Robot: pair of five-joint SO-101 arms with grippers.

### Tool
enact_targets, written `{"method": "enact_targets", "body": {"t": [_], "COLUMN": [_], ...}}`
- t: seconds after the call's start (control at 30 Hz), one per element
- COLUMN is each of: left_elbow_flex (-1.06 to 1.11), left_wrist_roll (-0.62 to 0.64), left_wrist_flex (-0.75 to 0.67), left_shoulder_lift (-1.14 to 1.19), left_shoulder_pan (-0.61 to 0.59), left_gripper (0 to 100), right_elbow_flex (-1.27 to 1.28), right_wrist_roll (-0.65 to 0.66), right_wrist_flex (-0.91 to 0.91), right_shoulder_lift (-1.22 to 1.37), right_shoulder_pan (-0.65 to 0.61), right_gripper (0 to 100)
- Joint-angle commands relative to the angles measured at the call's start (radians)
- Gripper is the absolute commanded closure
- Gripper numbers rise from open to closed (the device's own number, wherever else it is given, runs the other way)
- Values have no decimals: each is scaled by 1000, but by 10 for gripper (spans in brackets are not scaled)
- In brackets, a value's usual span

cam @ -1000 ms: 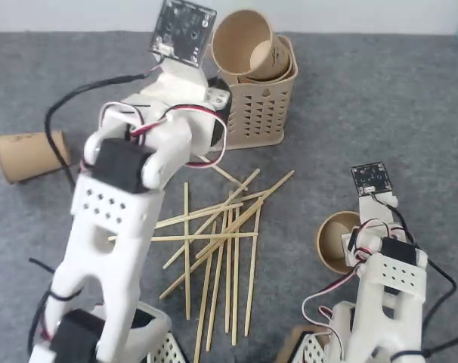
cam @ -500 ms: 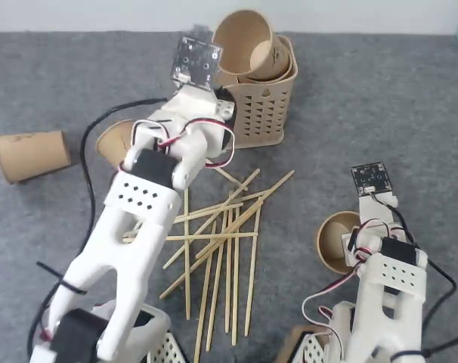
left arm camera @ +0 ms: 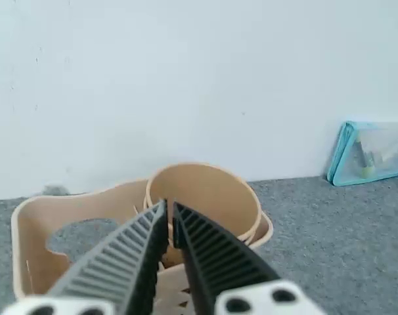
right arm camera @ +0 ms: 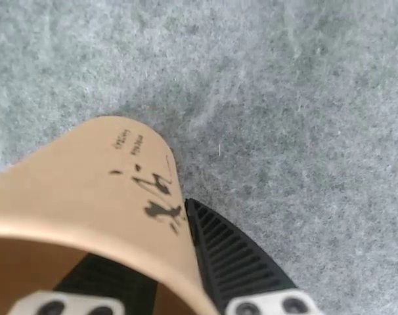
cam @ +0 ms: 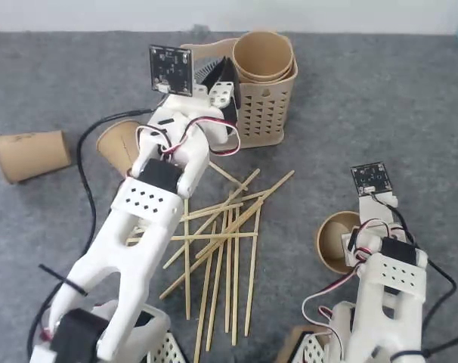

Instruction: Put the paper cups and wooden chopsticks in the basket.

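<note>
Nearest the arm bases, the right gripper (right arm camera: 176,226) pinches the held cup (cam: 336,240) by its rim, one finger outside the wall and one inside, low over the grey felt (cam: 380,106). Farther out, the wooden chopsticks (cam: 229,234) lie in a loose, crossed heap between the two arms, none of them gathered yet. Beyond those, to the left, a cup on its side (cam: 29,155) lies well apart from everything, and another loose cup (cam: 122,144) sits just beside the left arm, partly covered by it. Farthest off, the left gripper (left arm camera: 167,213) hangs over the basket (cam: 263,113), its jaws pressed almost together on nothing; stacked cups (cam: 264,54) stand upright in the basket's right half. I judge this to be the cup stage, with three cups and all the sticks left. My next move should lift the held cup clear, carry it over the sticks and nest it in the stack. The gripper and camera board hide the basket's left half from above, but the left wrist view shows it empty.
</note>
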Motion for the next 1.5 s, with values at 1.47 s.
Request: {"method": "enact_targets", "body": {"t": [1.47], "left_elbow_flex": [1093], "left_wrist_roll": [-287], "left_wrist_flex": [170], "left_shoulder_lift": [-948], "left_shoulder_pan": [-764], "left_gripper": [987], "right_elbow_flex": [14], "right_wrist_roll": [31], "right_wrist_flex": [-7], "right_shoulder_lift": [-4], "right_shoulder_pan": [67], "right_gripper": [991]}}
